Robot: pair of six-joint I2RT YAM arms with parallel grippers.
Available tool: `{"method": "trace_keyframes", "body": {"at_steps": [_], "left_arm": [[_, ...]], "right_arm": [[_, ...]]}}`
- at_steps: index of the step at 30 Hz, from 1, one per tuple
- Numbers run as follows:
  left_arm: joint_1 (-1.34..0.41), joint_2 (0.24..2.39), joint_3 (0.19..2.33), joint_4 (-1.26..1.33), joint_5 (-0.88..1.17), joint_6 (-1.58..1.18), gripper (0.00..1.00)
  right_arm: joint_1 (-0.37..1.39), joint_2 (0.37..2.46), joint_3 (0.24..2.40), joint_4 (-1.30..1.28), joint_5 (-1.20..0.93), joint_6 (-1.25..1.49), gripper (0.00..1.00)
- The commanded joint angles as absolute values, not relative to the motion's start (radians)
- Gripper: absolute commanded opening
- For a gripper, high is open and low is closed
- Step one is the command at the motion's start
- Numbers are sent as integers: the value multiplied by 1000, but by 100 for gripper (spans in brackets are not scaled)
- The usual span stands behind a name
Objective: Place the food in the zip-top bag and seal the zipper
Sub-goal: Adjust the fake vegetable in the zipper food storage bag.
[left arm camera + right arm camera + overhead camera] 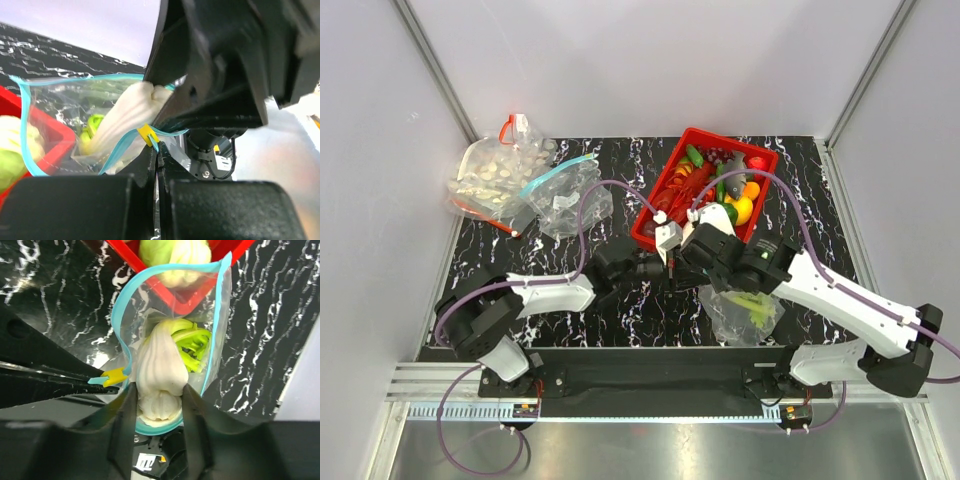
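The zip-top bag (217, 335) hangs open between my grippers, and it also shows below the right arm in the top view (745, 315). Its teal zipper (120, 315) rims the mouth. My left gripper (159, 156) is shut on the zipper's end beside a yellow slider (145, 133). My right gripper (159, 412) is part open around the leek's white stalk (159, 367) in the bag's mouth. The leek's green leaves (192, 347) lie deeper inside. From the left wrist the leek (127, 115) shows through the plastic. In the top view the left gripper (655, 268) and right gripper (712, 262) nearly meet.
A red basket (655, 225) of toy produce stands just behind the grippers, and its corner (200, 290) is close to the bag. At the back left lie a second clear bag with a teal strip (565, 190) and a red-zippered bag (490, 175).
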State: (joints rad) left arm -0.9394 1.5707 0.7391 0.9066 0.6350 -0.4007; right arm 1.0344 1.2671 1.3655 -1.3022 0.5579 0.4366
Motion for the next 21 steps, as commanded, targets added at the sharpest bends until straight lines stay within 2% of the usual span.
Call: {"method": "trace_keyframes", "body": {"at_steps": [1, 3, 7, 9, 10, 11, 12, 13, 19, 21], "left_arm": [[-939, 1513, 793, 920, 667, -310, 0], [-939, 1505, 784, 904, 666, -289, 0], [-936, 1485, 767, 873, 658, -247, 0], [-936, 1471, 762, 838, 658, -213, 0], [-937, 1468, 759, 828, 657, -203, 0], [-937, 1457, 752, 821, 655, -192, 0], [-934, 1453, 749, 796, 646, -174, 0], [-931, 1444, 746, 782, 643, -164, 0], [-876, 1373, 677, 750, 618, -164, 0], [-852, 1364, 644, 753, 611, -170, 0]], "right_arm": [[1008, 1239, 1405, -1209, 422, 445, 36], [990, 1229, 1404, -1184, 362, 436, 35], [948, 1206, 1371, -1135, 259, 405, 45], [933, 1203, 1353, -1121, 245, 402, 54], [914, 1204, 1347, -1117, 241, 399, 53], [904, 1206, 1335, -1099, 217, 393, 48], [893, 1209, 1327, -1086, 200, 381, 33], [861, 1212, 1318, -1071, 183, 374, 26], [756, 1301, 1252, -951, 11, 313, 1], [726, 1330, 1227, -930, -42, 304, 0]]}}
